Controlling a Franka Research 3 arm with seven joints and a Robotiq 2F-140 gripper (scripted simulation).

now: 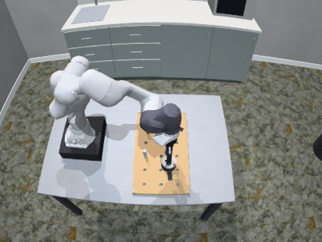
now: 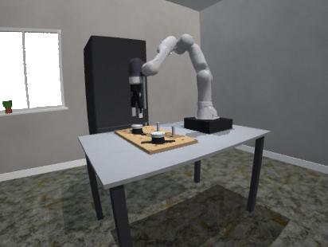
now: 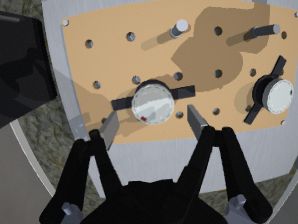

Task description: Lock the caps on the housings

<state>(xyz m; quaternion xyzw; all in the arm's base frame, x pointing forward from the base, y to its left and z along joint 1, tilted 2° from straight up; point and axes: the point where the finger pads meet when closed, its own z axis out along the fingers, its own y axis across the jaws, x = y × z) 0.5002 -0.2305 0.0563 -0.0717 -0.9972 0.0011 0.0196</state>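
Note:
Two dark housings with white caps stand upright on the wooden pegboard (image 1: 161, 153). One housing (image 1: 169, 169) is directly under my gripper (image 1: 169, 153). In the exterior view it is the far housing, with my gripper (image 2: 137, 112) hanging well above it. In the wrist view its cap (image 3: 153, 104) lies between my two fingertips, which stand open and clear of it. The cap carries a small red mark. The other housing (image 2: 158, 136) shows at the right of the wrist view (image 3: 276, 95). In the top view my wrist hides it.
Two short grey pegs (image 2: 158, 125) (image 2: 173, 129) stand on the board, and one shows as a white peg (image 1: 144, 153). The robot's black base (image 1: 83, 137) sits on the table beside the board. A tall black cabinet (image 2: 113, 84) stands behind the table.

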